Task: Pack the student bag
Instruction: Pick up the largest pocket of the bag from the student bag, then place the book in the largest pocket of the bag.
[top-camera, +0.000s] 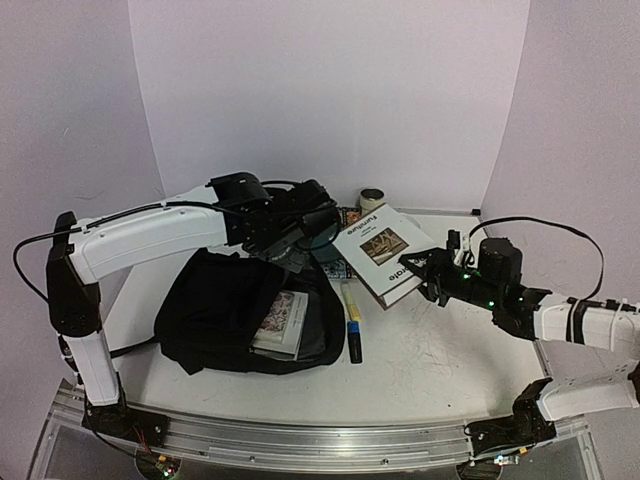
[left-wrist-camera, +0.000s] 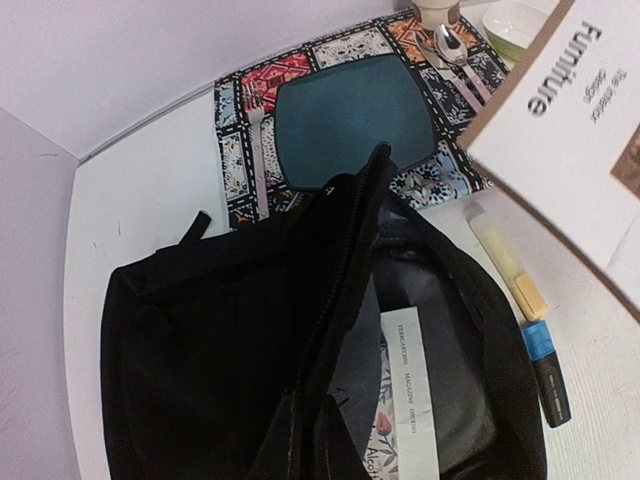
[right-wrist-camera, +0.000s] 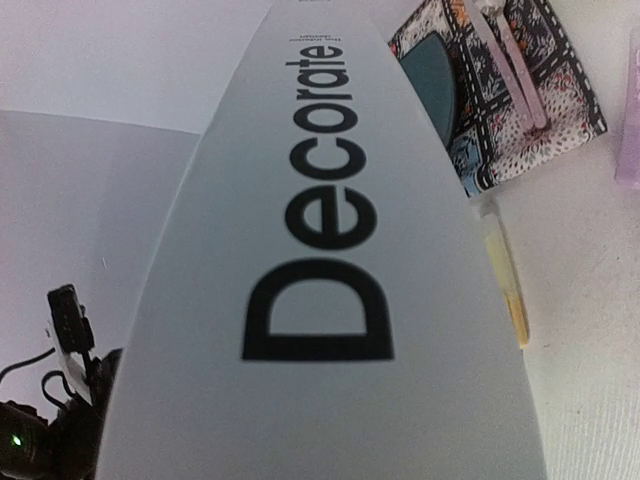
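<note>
Pale lilac walls (top-camera: 330, 90), scuffed white table (top-camera: 430, 362)

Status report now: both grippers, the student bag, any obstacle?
Left gripper at student bag rim, grip unclear. Right gripper shut on white book. Bag open, magazine inside. Highlighter beside opening.
</note>
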